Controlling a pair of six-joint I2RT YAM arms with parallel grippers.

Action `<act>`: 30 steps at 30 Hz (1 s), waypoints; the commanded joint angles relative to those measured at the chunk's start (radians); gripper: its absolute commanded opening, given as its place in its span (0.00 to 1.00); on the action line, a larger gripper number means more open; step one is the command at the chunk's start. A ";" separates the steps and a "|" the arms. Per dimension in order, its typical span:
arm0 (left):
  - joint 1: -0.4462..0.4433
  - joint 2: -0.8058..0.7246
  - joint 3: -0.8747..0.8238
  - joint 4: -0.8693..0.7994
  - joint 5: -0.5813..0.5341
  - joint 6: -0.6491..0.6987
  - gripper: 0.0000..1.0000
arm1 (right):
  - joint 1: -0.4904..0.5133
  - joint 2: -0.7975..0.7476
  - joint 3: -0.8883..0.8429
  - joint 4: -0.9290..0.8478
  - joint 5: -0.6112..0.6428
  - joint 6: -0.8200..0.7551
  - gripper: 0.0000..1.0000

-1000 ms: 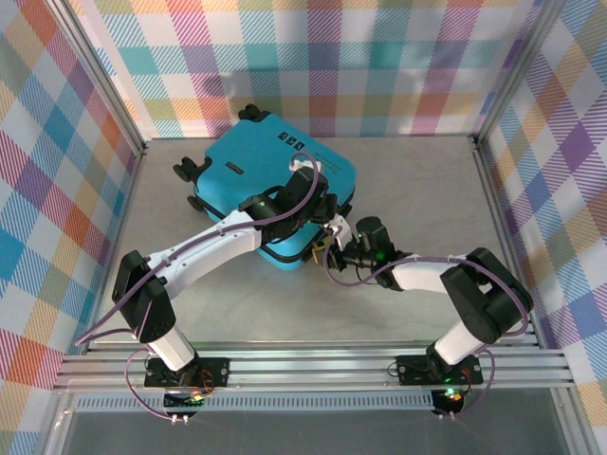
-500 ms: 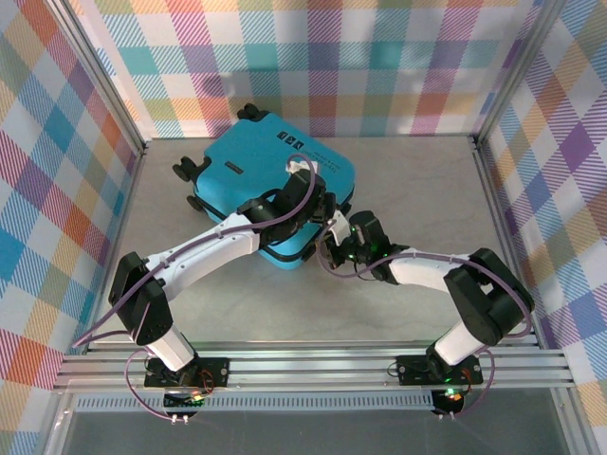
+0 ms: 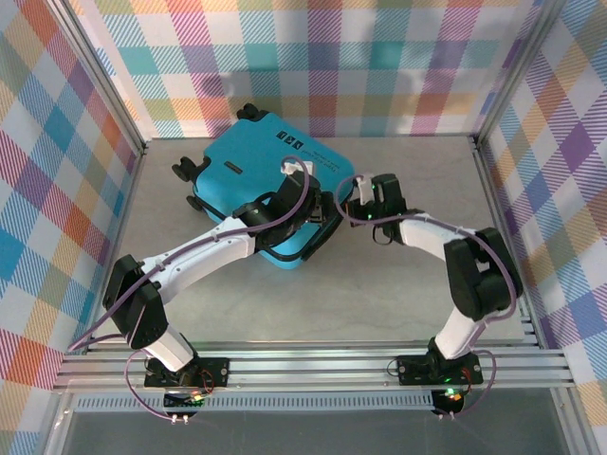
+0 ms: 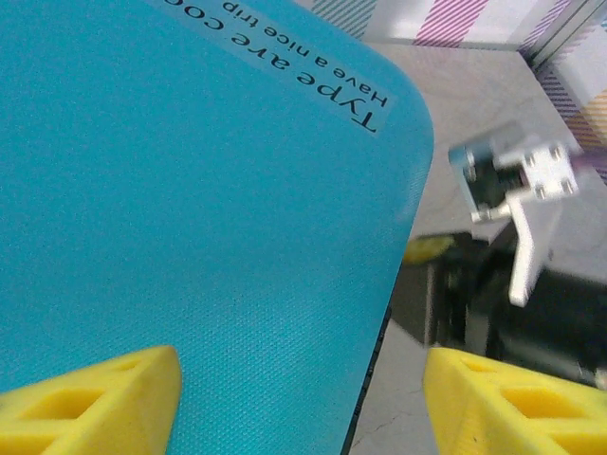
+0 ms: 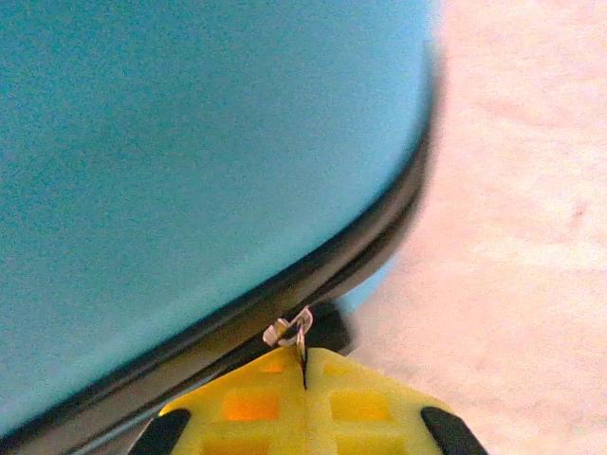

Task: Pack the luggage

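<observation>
The luggage (image 3: pixel 247 166) is a turquoise hard-shell suitcase lying flat and closed at the back of the table, with a black zipper edge. My left gripper (image 3: pixel 318 213) hovers open over the shell's near-right corner. In the left wrist view its yellow fingers (image 4: pixel 95 398) straddle the shell's edge (image 4: pixel 190 190), with nothing held between them. My right gripper (image 3: pixel 349 202) is at the suitcase's right corner. In the right wrist view it (image 5: pixel 305 365) is shut on the small metal zipper pull (image 5: pixel 289 329), against the black zipper band under the blue shell (image 5: pixel 171 123).
Black wheels (image 3: pixel 190 169) stick out at the suitcase's far-left end. Plaid walls and aluminium posts (image 3: pixel 484 142) close in the grey table (image 3: pixel 408 284). A metal rail (image 3: pixel 303 365) runs along the near edge by the arm bases.
My right gripper has shut on the zipper pull and travelled from the suitcase's near edge back along it to the right corner. The left arm has shifted only slightly.
</observation>
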 commanded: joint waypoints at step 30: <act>0.400 -0.435 -0.336 -0.371 -0.015 0.048 0.65 | 0.317 -0.268 -0.345 0.145 -0.009 0.060 0.00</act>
